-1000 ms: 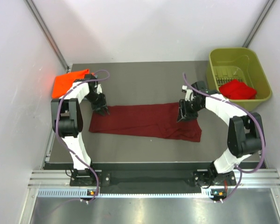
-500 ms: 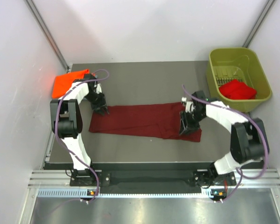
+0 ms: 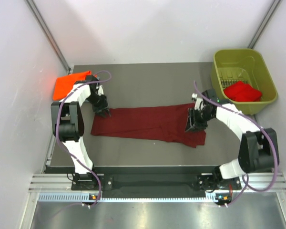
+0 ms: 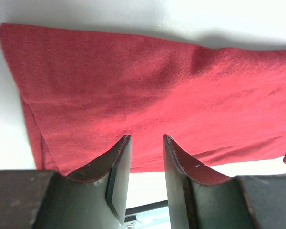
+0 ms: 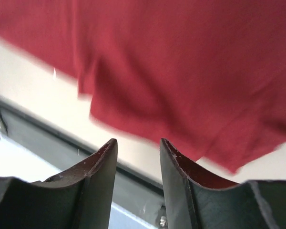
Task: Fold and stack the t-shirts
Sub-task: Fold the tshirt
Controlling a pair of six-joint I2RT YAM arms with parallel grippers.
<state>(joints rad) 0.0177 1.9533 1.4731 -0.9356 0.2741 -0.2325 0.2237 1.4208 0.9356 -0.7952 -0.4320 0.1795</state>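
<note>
The dark maroon t-shirt (image 3: 148, 125) lies as a long flat strip across the middle of the table, and it fills the left wrist view (image 4: 148, 90) and the right wrist view (image 5: 181, 67). A bright orange t-shirt (image 3: 70, 84) lies folded at the back left. A bright red t-shirt (image 3: 242, 90) sits crumpled in the olive bin (image 3: 240, 61). My left gripper (image 3: 103, 112) (image 4: 147, 139) hangs open over the strip's far left corner, with nothing between its fingers. My right gripper (image 3: 193, 125) (image 5: 138, 141) is open above the strip's right end, also with nothing in it.
The olive bin stands at the back right corner of the dark table (image 3: 152, 88). White walls close in on both sides and behind. A metal rail (image 3: 152, 183) runs along the near edge where the arm bases are bolted.
My right gripper has moved nearer and a little to the right over the shirt's right end. The left arm stays as it was, but the near edge of the shirt's right end now sticks out a little farther toward the front.
</note>
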